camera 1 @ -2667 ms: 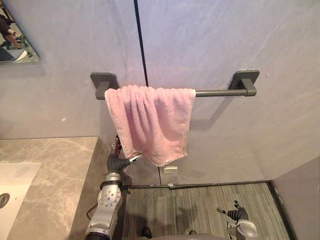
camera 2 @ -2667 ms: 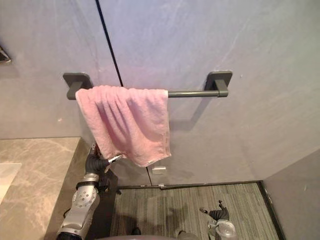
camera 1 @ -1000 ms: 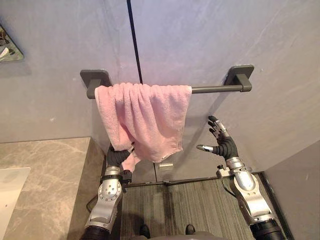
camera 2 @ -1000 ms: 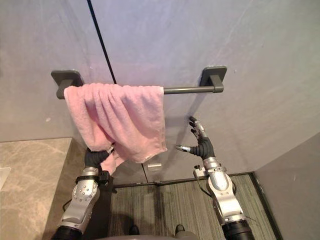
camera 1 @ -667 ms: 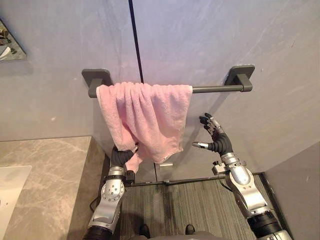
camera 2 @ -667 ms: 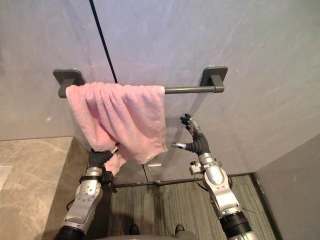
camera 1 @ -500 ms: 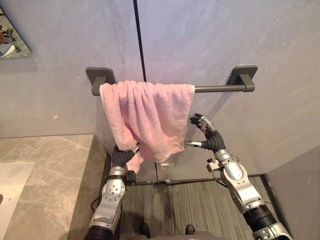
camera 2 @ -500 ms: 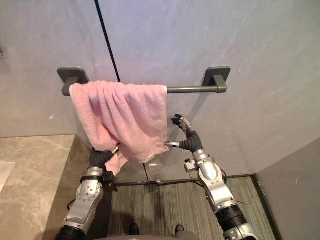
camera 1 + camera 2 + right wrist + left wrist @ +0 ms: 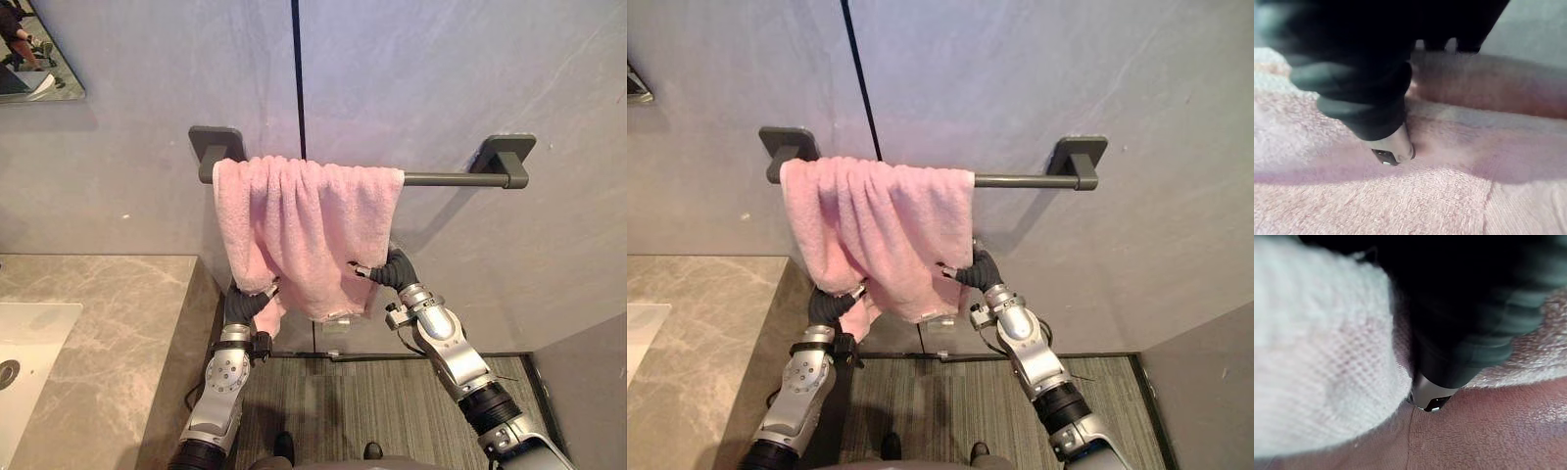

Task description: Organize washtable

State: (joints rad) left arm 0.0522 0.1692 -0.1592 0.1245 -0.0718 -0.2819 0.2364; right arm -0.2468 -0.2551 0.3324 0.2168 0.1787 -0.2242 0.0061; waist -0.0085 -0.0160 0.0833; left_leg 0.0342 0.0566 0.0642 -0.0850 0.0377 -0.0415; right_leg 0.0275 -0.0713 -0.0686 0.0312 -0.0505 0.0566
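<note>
Far up and to the left of the left robot hand [image 9: 245, 305], the left eye view takes in a mirror [image 9: 39, 59] and, lower, a white sink [image 9: 29, 343] set in the marble desk [image 9: 118, 323]. The desk's edge is just beside that arm. The left robot hand is curled on the lower left corner of the pink towel [image 9: 313, 215], and a bunch of cloth spills out below it. Its own wrist view shows the thumb tip [image 9: 1427, 399] sunk into a fold. The towel hangs above both robot hands, draped over the left part of a dark wall rail [image 9: 451, 179]. A pale tag [image 9: 341, 315] on its hem is too small to read. The right robot hand [image 9: 392, 269] meets the towel's lower right edge. Its wrist view shows the thumb tip [image 9: 1393, 149] on the cloth, but whether it grips I cannot tell.
</note>
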